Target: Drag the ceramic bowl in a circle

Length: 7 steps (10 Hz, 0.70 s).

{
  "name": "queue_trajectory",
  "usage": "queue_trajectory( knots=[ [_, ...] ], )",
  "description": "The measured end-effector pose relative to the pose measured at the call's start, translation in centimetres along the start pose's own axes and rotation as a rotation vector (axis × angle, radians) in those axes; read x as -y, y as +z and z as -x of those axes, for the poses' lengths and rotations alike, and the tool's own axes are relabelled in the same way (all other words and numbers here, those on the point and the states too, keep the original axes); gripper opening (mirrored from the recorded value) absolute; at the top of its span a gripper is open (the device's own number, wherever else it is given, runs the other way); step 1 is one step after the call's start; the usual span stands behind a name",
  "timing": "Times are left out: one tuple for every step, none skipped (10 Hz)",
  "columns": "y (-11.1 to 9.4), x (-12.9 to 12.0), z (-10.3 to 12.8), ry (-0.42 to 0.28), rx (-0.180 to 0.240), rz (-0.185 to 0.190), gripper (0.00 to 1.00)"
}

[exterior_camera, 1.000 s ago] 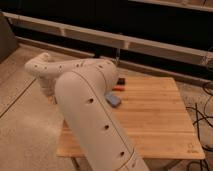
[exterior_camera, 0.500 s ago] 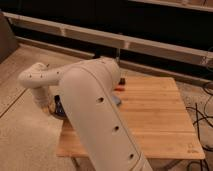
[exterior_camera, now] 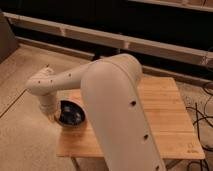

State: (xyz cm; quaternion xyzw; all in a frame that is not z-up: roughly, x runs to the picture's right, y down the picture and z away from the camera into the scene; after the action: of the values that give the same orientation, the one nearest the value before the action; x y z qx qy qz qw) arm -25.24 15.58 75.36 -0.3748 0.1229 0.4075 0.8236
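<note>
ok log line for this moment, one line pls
gripper: at bowl's left rim, hidden by arm | ceramic bowl: held tilted in the air, over middle of table's left edge | arm: covers table's middle

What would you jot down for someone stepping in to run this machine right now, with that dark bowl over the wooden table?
End effector: down at the left rim of the ceramic bowl, mostly hidden behind the white arm.
Bowl: held tilted in the air above the wooden table, close to the left edge.
Done: arm has reached the bowl.
Left: how much of the circle is traced cannot be told from this view; watch the table edge while dragging.
</note>
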Motion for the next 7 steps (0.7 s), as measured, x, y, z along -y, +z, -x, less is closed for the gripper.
queue_trajectory(
  knots=[
    [-0.2, 0.6, -0.4, 0.019, 0.002, 0.000, 0.00],
    [-0.6, 2.4, -0.9, 0.069, 0.013, -0.001, 0.00],
    [-0.9, 4.0, -1.0, 0.107, 0.020, -0.011, 0.00],
    [-1.0, 5.4, -0.6, 0.136, 0.022, -0.021, 0.00],
    [-1.0, 7.2, -0.1, 0.172, 0.012, -0.040, 0.00],
    [-1.0, 8.3, 0.3, 0.194, 0.006, -0.049, 0.00],
    [-0.8, 11.1, 1.5, 0.256, -0.015, -0.075, 0.00]
  ],
)
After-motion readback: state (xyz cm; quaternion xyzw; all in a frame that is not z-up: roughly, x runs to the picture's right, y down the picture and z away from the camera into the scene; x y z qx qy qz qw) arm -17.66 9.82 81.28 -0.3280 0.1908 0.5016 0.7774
